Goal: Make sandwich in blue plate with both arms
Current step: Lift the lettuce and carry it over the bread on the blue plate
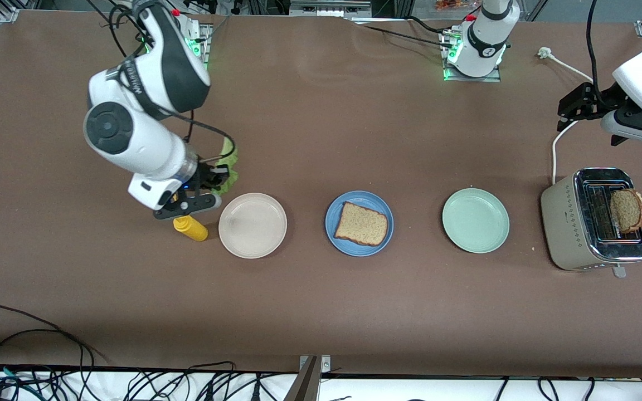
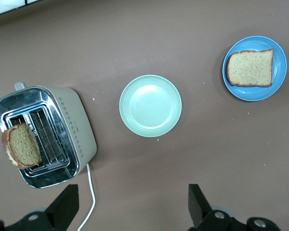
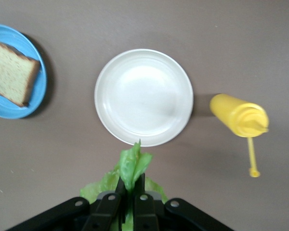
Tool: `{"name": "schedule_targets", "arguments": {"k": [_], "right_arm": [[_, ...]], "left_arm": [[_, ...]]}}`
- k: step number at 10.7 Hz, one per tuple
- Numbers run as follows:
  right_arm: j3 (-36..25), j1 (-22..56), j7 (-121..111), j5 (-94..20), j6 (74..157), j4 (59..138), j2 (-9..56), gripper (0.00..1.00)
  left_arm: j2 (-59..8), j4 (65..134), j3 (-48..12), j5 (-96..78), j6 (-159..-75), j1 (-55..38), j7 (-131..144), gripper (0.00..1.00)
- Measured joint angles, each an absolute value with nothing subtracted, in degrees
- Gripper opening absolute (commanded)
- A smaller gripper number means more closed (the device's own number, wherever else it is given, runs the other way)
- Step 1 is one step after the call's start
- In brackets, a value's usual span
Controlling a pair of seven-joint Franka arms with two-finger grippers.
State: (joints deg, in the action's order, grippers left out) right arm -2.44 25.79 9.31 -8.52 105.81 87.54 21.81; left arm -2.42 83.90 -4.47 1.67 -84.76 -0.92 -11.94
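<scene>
The toaster [image 1: 577, 228], with one bread slice [image 1: 627, 210] standing in its slot, lies lowest in the front view. The blue plate [image 1: 336, 229] carries another slice [image 1: 361, 224], between the beige plate [image 1: 252, 225] and the green plate [image 1: 475, 220]. The right gripper [image 3: 127, 195] pinches the lettuce leaf [image 3: 132, 166] above the table beside the beige plate, near the yellow bottle [image 1: 190, 228]. The left gripper [image 2: 130, 204] waits wide open and holds nothing, above the table near the toaster.
</scene>
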Motion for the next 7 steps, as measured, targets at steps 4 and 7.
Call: {"name": "schedule_targets", "arguments": {"k": [4, 7], "right_arm": [[-7.3, 35.8, 24.0, -14.0, 105.8, 77.4, 29.8, 0.0], [-8.9, 42.5, 37.2, -14.7, 106.1, 68.2, 38.2, 0.0]], "left_arm": [[-2.4, 83.9, -4.1, 1.7, -84.4, -0.9, -11.8, 1.0], [-2.4, 83.9, -4.0, 1.7, -84.1, -0.9, -11.8, 1.0]]}}
